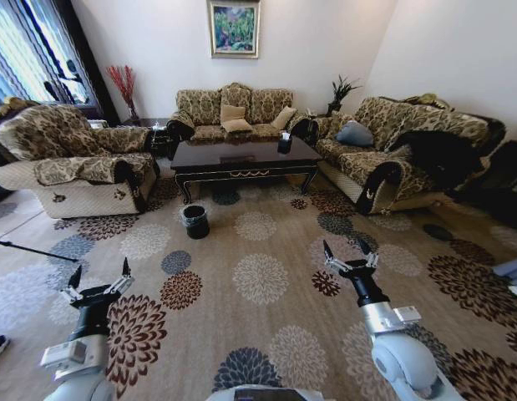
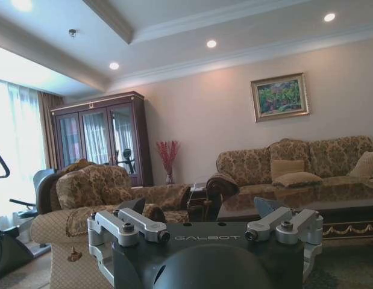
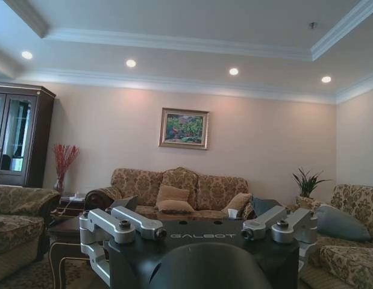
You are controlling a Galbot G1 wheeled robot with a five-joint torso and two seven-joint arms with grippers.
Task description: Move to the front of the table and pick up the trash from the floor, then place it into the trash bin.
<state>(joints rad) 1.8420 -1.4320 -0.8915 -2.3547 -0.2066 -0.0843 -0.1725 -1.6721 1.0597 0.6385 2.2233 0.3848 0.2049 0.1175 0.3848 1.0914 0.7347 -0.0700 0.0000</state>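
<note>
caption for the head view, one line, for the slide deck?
Galbot G1 facing the table across the floor, trash bin beside it, left gripper and right gripper open and raised.

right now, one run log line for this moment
phase: approach | left gripper: open, empty | right gripper: open, empty | trash bin: floor by table

Daylight pours through the curtained window (image 2: 11,138), blown out white. Recessed ceiling spots (image 3: 234,71) glow warmly. The head view bends strongly at its edges; the glossy table (image 1: 241,154) reflects light.
</note>
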